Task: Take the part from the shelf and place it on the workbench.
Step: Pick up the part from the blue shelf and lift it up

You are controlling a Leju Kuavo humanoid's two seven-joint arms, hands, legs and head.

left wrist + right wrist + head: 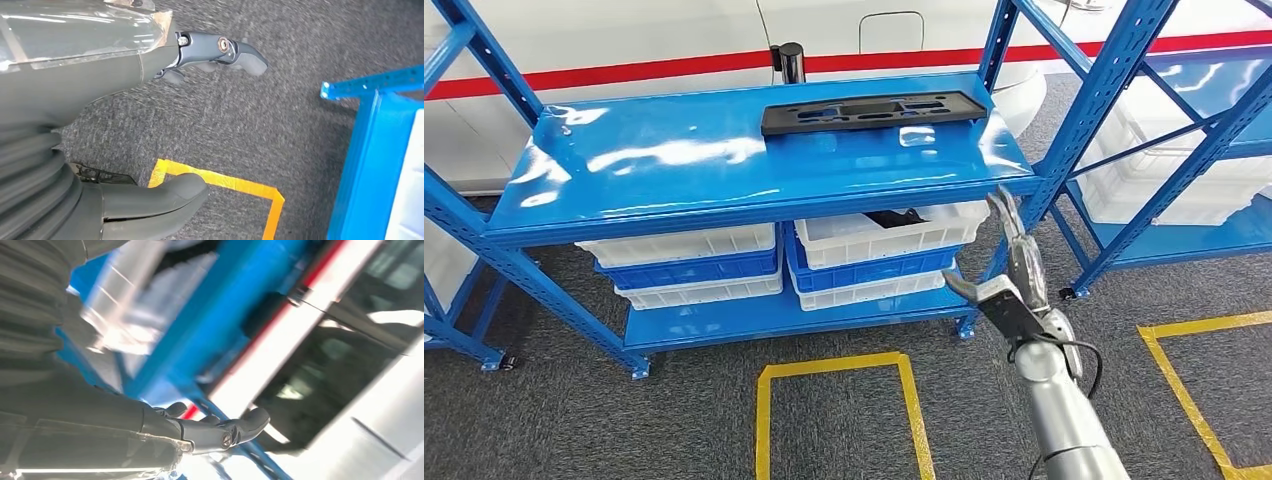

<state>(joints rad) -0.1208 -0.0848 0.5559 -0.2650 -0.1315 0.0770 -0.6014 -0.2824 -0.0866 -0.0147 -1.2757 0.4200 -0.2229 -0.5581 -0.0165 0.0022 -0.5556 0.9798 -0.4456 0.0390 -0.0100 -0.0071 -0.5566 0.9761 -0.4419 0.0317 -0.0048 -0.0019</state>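
Right robot hand [1012, 268] raised — fingers apart, empty

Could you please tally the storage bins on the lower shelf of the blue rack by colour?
White bins: 4
Blue bins: 2
Total: 6, in two stacks of three, each with a blue bin between two white ones.

Shelf top [674, 165]: glossy blue painted metal, strong reflections.
Part [872, 111]: matt black, probably plastic.
Bins [874, 240]: white and blue ribbed plastic.
Floor [574, 420]: rough grey carpet.
Right hand [1014, 290]: silvery metal.
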